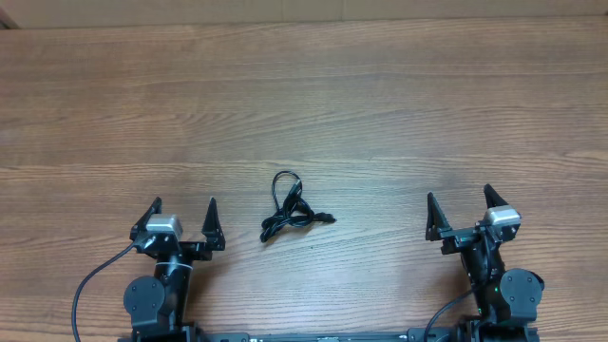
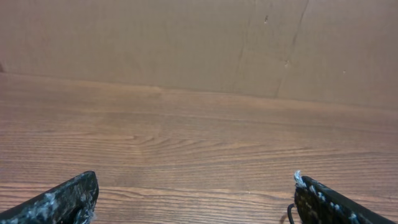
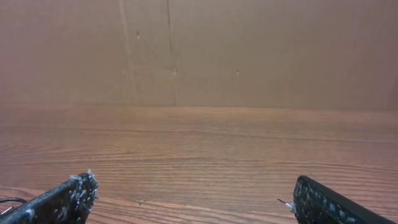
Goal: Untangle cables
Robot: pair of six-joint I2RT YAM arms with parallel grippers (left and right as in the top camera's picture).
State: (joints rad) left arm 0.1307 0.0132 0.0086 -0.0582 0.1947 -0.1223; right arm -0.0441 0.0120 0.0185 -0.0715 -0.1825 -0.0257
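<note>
The cables [image 1: 290, 209] are thin black cords knotted in a small bundle with a loop at the top and a plug end to the right, lying on the wooden table [image 1: 304, 95] at front centre. My left gripper [image 1: 182, 211] is open and empty, to the left of the bundle. My right gripper [image 1: 459, 204] is open and empty, well to the right of it. In the left wrist view a sliver of black cord [image 2: 290, 213] shows beside the right finger of my left gripper [image 2: 196, 193]. In the right wrist view a cord bit [image 3: 7, 201] shows at the far left; my right gripper [image 3: 194, 193] holds nothing.
A brown cardboard wall [image 2: 186, 43] stands along the far edge of the table; it also shows in the right wrist view [image 3: 249, 50]. Thick black wires [image 1: 90, 285] run from the arm bases at the front edge.
</note>
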